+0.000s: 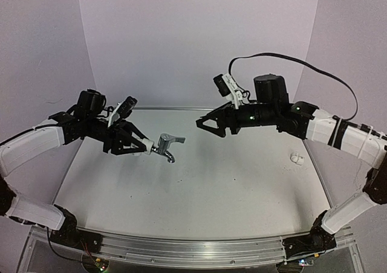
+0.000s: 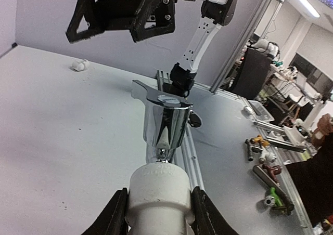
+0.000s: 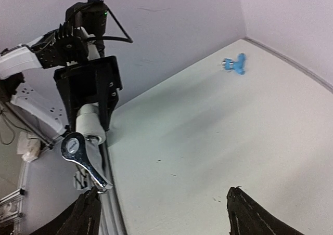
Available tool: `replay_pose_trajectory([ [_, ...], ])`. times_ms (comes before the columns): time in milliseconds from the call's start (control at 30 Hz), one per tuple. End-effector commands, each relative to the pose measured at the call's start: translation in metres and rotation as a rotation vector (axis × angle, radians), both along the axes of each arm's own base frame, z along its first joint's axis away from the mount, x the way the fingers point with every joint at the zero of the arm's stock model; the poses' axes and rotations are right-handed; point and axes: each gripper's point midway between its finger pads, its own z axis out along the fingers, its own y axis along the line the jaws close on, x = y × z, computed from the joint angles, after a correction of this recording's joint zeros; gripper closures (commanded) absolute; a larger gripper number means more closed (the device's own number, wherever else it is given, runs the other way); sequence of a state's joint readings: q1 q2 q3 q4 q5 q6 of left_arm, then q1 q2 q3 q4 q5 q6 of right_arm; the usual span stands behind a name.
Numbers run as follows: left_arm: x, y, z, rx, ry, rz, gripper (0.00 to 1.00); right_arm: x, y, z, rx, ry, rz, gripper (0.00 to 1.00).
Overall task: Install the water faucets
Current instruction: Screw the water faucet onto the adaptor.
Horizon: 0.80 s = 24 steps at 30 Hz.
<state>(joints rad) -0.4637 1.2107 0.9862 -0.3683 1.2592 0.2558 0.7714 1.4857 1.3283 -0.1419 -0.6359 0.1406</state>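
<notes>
Left arm (image 1: 33,146), white shells with black joints: elbow low, forearm reaching inward to the right. Left claw (image 1: 143,145) roughly level, black jaws clamped on a white cylindrical plastic fitting (image 2: 158,191). Right arm (image 1: 341,133), same build, reaches left and sits higher. Right claw (image 1: 202,123): jaws spread wide, tips aimed toward the left claw, well apart from it.

Above the table's (image 1: 211,188) left half, the left claw (image 1: 145,146) grips a pipe fitting (image 2: 158,193) with a faucet (image 1: 166,145) at its tip, facing the right claw (image 1: 201,123), well apart. A loose fitting (image 1: 297,159) lies near the table's right edge; a blue fitting (image 3: 234,64) lies on it near the wall (image 3: 291,16).
</notes>
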Motion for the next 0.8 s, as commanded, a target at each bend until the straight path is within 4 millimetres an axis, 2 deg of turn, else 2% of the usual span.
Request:
replay_pose_trajectory([
  [0, -0.008, -0.004, 0.024, -0.094, 0.202, -0.213, 1.0, 0.043, -0.056, 0.002, -0.124, -0.207, -0.37, 0.14],
  [100, 0.01, -0.013, 0.013, -0.056, 0.304, -0.199, 1.0, 0.044, -0.076, 0.0, -0.152, -0.242, -0.444, 0.14],
  [167, 0.034, -0.024, 0.0, 0.004, 0.365, -0.126, 1.0, 0.042, -0.085, -0.003, -0.164, -0.253, -0.473, 0.13],
  [200, 0.049, -0.03, -0.009, 0.045, 0.413, -0.072, 1.0, 0.041, -0.089, -0.004, -0.168, -0.259, -0.483, 0.13],
  [300, 0.11, -0.045, -0.049, 0.184, 0.555, 0.166, 1.0, 0.039, -0.098, -0.008, -0.182, -0.27, -0.507, 0.12],
  [367, 0.144, -0.052, -0.077, 0.232, 0.667, 0.243, 1.0, 0.039, -0.103, -0.013, -0.194, -0.27, -0.523, 0.12],
  [467, 0.183, -0.059, -0.108, 0.26, 0.771, 0.289, 1.0, 0.038, -0.111, -0.017, -0.209, -0.275, -0.552, 0.12],
  [600, 0.24, -0.067, -0.132, 0.232, 0.805, 0.287, 1.0, 0.034, -0.121, -0.018, -0.213, -0.283, -0.579, 0.11],
  [700, 0.28, -0.062, -0.15, 0.199, 0.84, 0.292, 1.0, 0.03, -0.128, -0.017, -0.206, -0.287, -0.594, 0.11],
  [767, 0.3, -0.058, -0.164, 0.183, 0.868, 0.287, 1.0, 0.027, -0.131, -0.016, -0.193, -0.277, -0.596, 0.11],
])
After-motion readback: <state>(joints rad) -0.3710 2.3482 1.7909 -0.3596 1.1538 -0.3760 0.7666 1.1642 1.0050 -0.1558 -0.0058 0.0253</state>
